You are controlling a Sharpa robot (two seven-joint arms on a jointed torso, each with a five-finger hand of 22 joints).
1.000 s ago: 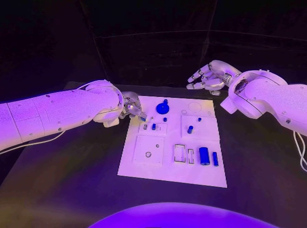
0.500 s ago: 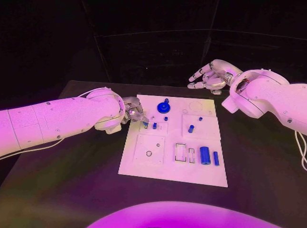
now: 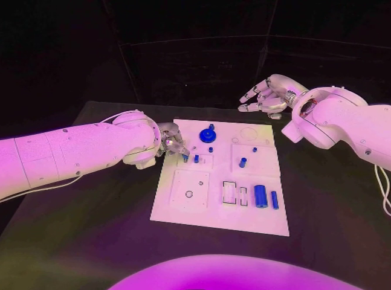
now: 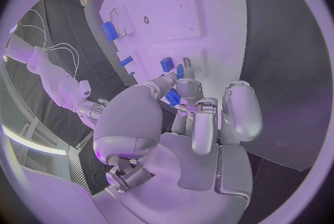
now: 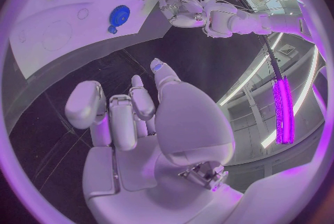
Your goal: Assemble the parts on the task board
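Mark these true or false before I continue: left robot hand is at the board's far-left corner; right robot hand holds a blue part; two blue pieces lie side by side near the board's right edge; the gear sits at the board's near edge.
1. Left robot hand works at the task board's far-left corner: true.
2. Right robot hand holds a blue part: false, it hovers beyond the board holding nothing.
3. A blue cylinder and slimmer blue pin lie side by side near the right edge: true.
4. The blue gear sits at the near edge: false, it is at the far end.
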